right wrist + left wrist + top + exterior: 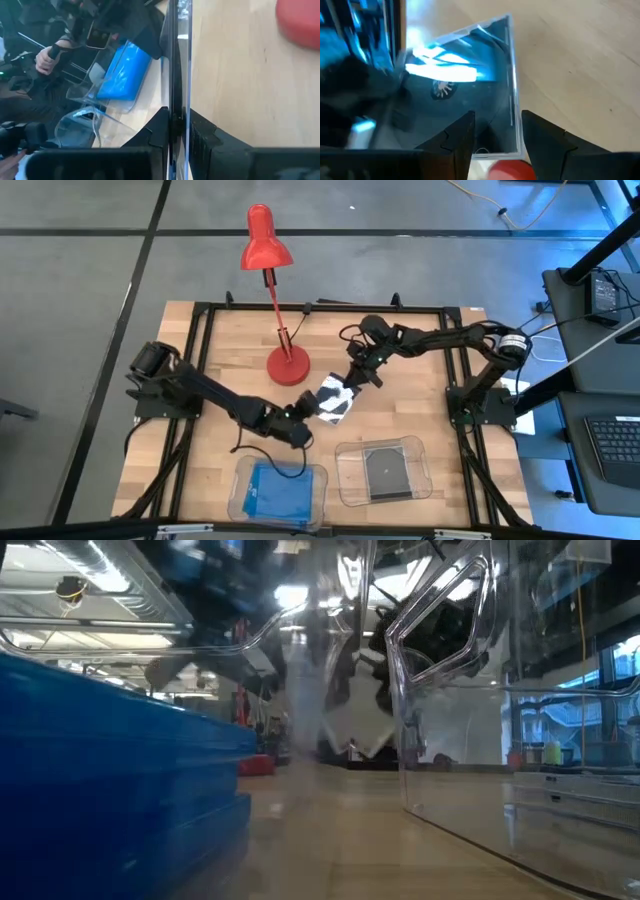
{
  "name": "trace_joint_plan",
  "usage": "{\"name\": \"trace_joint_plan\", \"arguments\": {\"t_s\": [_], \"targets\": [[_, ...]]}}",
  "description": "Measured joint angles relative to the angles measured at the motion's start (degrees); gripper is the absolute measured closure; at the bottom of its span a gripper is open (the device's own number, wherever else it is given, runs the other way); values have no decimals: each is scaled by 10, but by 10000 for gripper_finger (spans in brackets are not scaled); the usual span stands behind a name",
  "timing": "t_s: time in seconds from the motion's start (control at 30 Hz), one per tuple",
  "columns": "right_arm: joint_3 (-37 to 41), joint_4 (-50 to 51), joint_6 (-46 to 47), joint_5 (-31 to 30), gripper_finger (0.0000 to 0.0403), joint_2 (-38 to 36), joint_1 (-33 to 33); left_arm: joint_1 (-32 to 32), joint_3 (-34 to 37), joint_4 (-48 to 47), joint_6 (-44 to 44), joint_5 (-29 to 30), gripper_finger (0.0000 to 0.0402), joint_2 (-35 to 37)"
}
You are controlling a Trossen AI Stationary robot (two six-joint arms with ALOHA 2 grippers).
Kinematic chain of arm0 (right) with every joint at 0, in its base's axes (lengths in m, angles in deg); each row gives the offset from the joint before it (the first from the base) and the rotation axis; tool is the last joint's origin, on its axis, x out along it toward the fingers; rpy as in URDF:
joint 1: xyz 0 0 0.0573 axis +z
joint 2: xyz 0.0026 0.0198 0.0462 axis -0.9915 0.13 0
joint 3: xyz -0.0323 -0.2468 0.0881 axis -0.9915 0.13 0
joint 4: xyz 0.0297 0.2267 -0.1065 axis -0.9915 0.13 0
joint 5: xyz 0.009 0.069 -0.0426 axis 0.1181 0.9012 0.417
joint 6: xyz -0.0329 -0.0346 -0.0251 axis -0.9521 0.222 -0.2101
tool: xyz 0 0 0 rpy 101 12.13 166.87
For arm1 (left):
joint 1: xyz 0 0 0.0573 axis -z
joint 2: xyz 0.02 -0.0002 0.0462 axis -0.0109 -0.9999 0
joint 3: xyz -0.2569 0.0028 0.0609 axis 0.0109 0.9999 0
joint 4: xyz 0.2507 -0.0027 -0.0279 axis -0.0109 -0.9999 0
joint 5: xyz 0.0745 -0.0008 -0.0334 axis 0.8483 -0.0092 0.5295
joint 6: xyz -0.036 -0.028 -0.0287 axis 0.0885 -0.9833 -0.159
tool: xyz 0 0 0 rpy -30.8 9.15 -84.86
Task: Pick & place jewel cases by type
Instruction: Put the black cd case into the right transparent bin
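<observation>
I have the dark, glossy square plastic jewel case [333, 399] mid-frame, only the right arm on it: right gripper [352, 378] fingers pinching its edge, left gripper [306, 412] fingers part open just off it. Next: the left arm moves away, then carry to the lower-right clear tray [418, 480].

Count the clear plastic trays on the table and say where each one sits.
2. One tray sits at the table's near edge on the left arm's side, holding blue cases. The other tray sits beside it on the right arm's side, holding a dark case. No others show.
</observation>
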State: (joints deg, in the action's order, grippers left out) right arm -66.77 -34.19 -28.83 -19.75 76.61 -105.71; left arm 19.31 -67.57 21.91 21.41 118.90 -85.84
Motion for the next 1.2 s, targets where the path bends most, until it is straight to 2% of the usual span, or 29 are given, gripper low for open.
{"name": "trace_joint_plan", "arguments": {"t_s": [0.2, 0.33, 0.6, 0.7, 0.83, 0.97, 1.2], "targets": [[-70, 106, -19, -51, 353, -32, 1, -27, 7, -52, -169, -65, 244, 67], [-124, 216, -29, -139, 354, -59, 13, -41, 33, -51, -243, -77, 245, 109], [-247, 458, -39, -328, 354, -97, 71, -49, 104, -39, -301, -76, 245, 172], [-291, 511, 30, -373, 354, -101, 98, -54, 119, -23, -332, -63, 245, 180], [-336, 572, 179, -449, 354, -104, 146, -72, 133, 3, -369, -35, 245, 181], [-366, 639, 301, -517, 354, -105, 208, -99, 141, 22, -389, -34, 245, 179], [-380, 686, 418, -613, 354, -105, 325, -128, 141, 32, -455, -37, 245, 179]]}}
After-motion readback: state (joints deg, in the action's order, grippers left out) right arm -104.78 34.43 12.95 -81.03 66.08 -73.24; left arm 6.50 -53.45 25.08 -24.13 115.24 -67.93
